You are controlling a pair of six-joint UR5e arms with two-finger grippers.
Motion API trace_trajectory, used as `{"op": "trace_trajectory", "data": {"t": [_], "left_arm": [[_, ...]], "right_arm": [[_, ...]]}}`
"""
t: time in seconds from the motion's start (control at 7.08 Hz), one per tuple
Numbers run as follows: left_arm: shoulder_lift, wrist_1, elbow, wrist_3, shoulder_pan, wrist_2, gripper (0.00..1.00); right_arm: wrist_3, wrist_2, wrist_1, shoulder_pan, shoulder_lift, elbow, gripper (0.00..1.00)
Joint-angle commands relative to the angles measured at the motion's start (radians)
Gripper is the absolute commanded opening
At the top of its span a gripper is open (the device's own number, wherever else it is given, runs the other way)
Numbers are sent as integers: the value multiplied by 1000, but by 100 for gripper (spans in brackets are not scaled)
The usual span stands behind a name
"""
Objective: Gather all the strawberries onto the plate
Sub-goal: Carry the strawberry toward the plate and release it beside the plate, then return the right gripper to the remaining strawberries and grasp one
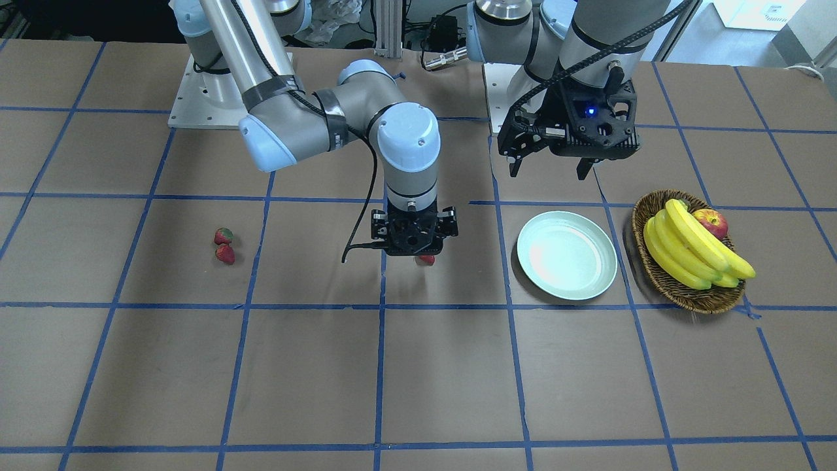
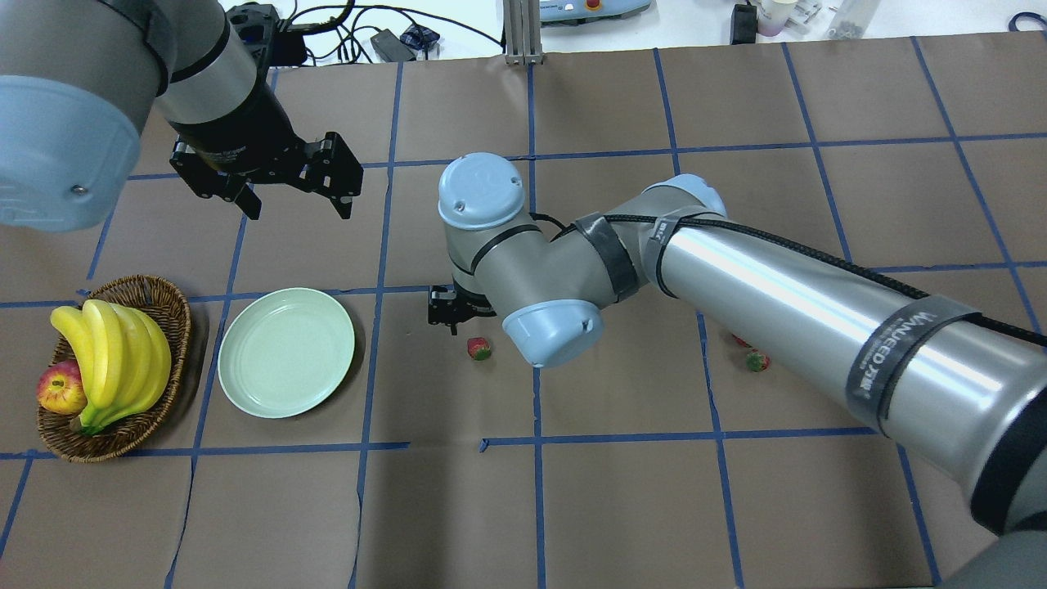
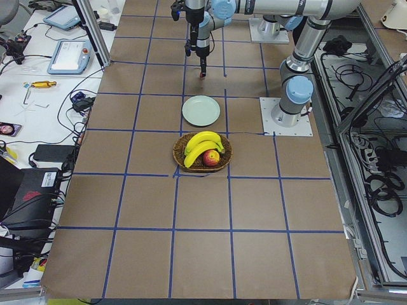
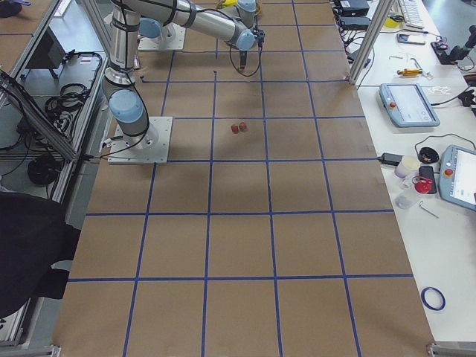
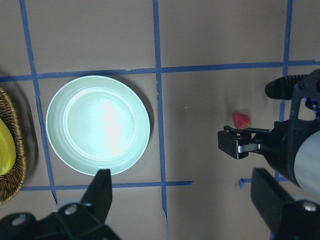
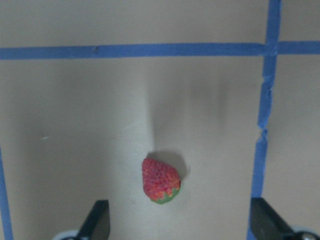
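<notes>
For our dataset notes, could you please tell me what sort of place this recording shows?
Most likely a robotics lab: a brown table gridded with blue tape, two industrial arms bolted to it, and teach pendants on the side bench.

Facing the robot, you get only a sliver of the small red green-capped strawberry [image 1: 427,260] below the right gripper [image 1: 417,254]. Overhead, the silver right forearm [image 2: 777,278] covers most of a second red strawberry [image 2: 740,339]. The left wrist view crops the brown woven wicker basket [image 5: 15,185].
</notes>
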Motion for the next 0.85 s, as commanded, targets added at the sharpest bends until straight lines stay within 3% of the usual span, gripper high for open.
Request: {"op": "trace_trajectory", "data": {"t": [0.0, 0.28, 0.71], "left_arm": [[0, 0, 0, 1, 0, 1, 100], [-1, 0, 0, 0, 0, 1, 100], [-1, 0, 0, 1, 0, 1, 100]], "right_arm": [[-243, -12, 162, -163, -91, 13, 100], [-449, -90, 207, -305, -109, 39, 100], [-809, -89, 187, -512, -134, 152, 100]]}}
